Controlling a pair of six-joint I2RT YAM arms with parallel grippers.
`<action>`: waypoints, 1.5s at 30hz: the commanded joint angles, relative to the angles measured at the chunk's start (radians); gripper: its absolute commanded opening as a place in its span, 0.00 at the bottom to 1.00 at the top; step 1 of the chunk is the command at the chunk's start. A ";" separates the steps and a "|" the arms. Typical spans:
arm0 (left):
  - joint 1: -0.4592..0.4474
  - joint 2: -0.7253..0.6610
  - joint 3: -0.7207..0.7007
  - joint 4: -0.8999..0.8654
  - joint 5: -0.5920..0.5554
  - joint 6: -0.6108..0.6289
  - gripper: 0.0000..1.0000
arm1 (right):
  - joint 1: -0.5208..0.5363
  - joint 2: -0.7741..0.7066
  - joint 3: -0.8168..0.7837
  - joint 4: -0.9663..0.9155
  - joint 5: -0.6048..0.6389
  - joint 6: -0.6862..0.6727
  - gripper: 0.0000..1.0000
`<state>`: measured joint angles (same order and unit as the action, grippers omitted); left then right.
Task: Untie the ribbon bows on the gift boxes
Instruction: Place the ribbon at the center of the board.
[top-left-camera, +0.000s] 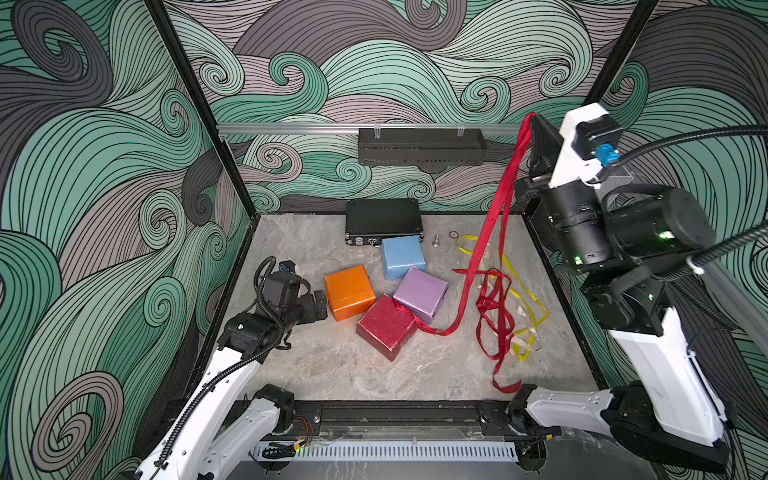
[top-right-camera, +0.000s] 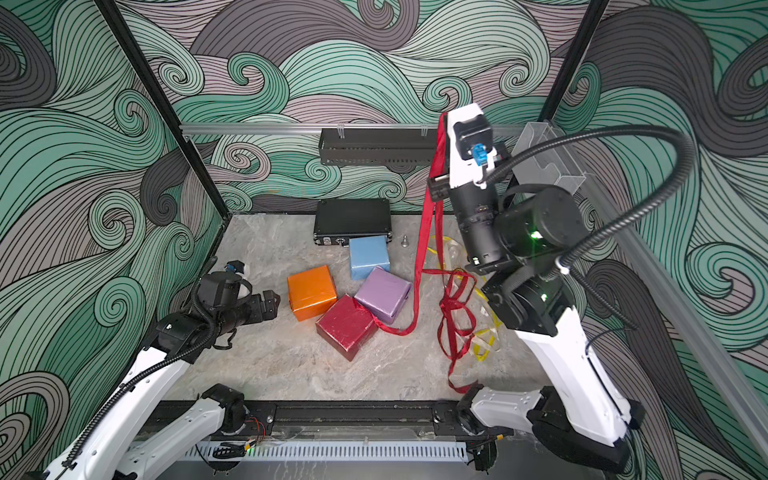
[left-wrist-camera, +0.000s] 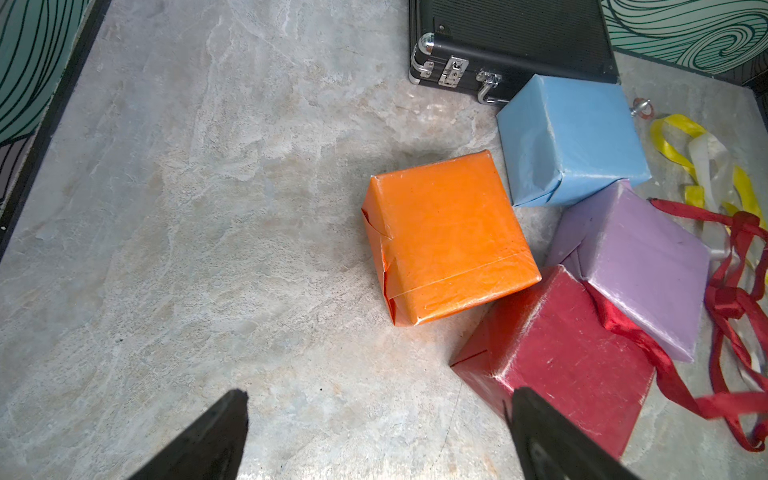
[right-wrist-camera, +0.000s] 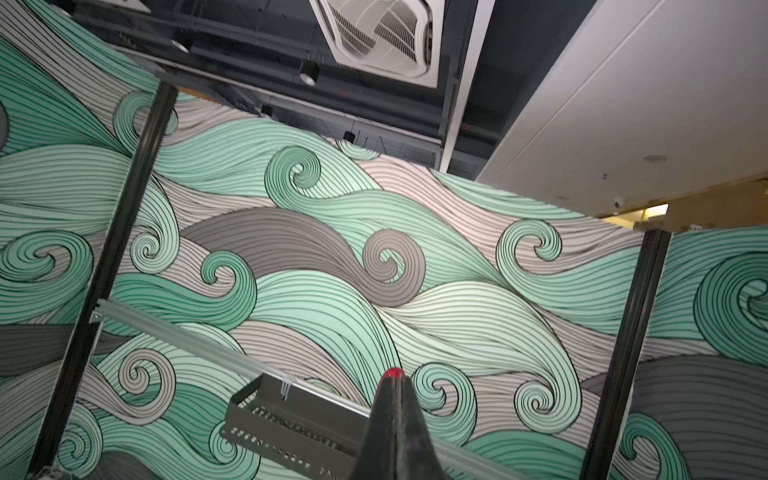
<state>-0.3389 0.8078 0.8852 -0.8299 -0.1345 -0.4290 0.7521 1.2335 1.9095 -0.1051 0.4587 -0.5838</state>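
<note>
The right hand (top-left-camera: 531, 120) was raised high above the right back corner of the worktop (top-left-camera: 332, 370). Its jaws were closed tight on a red ribbon (top-left-camera: 494, 208); in the right wrist view only a small red piece showed at the closed tips. From the hand two strands hung down. The wider one went down to the worktop, curved there, and ended on the top edge of the red box (top-left-camera: 386, 326), on the side next to the lilac box (top-left-camera: 420, 293). I could not tell whether it was tied there.

The four boxes stood close together in the middle of the worktop. The lilac box touched the red box and the light blue box (top-left-camera: 402, 255). The light blue box was just in front of a black case (top-left-camera: 382, 220) with metal latches. The orange box (top-left-camera: 348, 291) stood at the left of the group.

The left hand (top-left-camera: 319, 303) was low, just beside the orange box, with its jaws wide and holding nothing.

To the right of the boxes a second red ribbon (top-left-camera: 494, 316) lay in loose loops, mixed with a yellow ribbon (top-left-camera: 528, 299) and a white ribbon (left-wrist-camera: 702, 158).
</note>
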 joint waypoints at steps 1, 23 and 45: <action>-0.012 -0.005 0.008 -0.006 -0.007 0.009 0.98 | -0.100 0.000 -0.037 -0.078 -0.005 0.176 0.00; -0.035 0.016 0.009 0.003 0.037 0.016 0.98 | -0.722 0.138 -0.793 -0.205 -0.559 1.141 0.07; -0.046 0.010 0.008 0.003 0.055 0.017 0.98 | -0.252 0.157 -0.841 -0.445 -0.670 0.915 0.66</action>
<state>-0.3717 0.8230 0.8852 -0.8295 -0.0834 -0.4255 0.4110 1.2854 1.0275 -0.3050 -0.2379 0.4999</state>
